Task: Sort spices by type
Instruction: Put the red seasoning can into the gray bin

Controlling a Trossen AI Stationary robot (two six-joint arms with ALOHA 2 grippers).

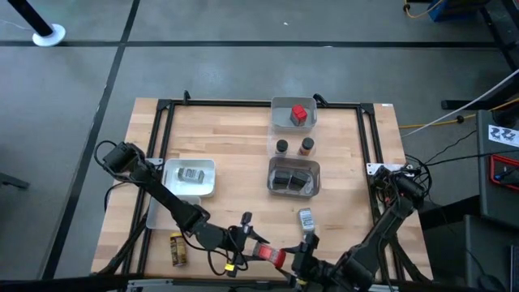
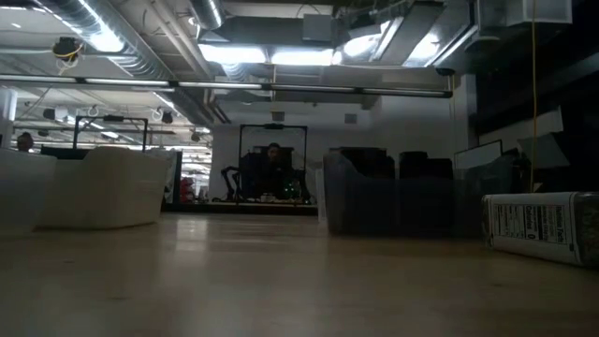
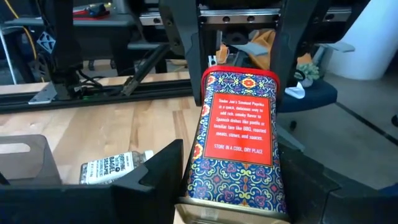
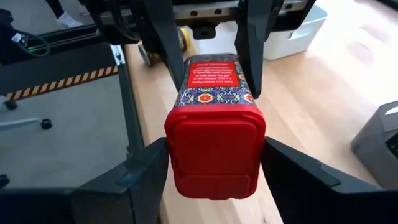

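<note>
Both grippers meet at the bench's (image 1: 235, 195) near edge: left gripper (image 3: 239, 205) fingers seem clamped on the red tin (image 1: 272, 256), right gripper fingers still part open around it.

Light wood table (image 1: 235, 166), black frame rails along edges. At 12 o'clock: clear tray (image 1: 285, 118). Centre: dark jar (image 1: 281, 147) beside orange-brown jar (image 1: 306, 147); below them second tray (image 1: 293, 188). At 9: white tray (image 1: 207, 180). At 7: yellow jar (image 1: 177, 248). At 5: grey labelled jar (image 1: 306, 219) on its side
</note>
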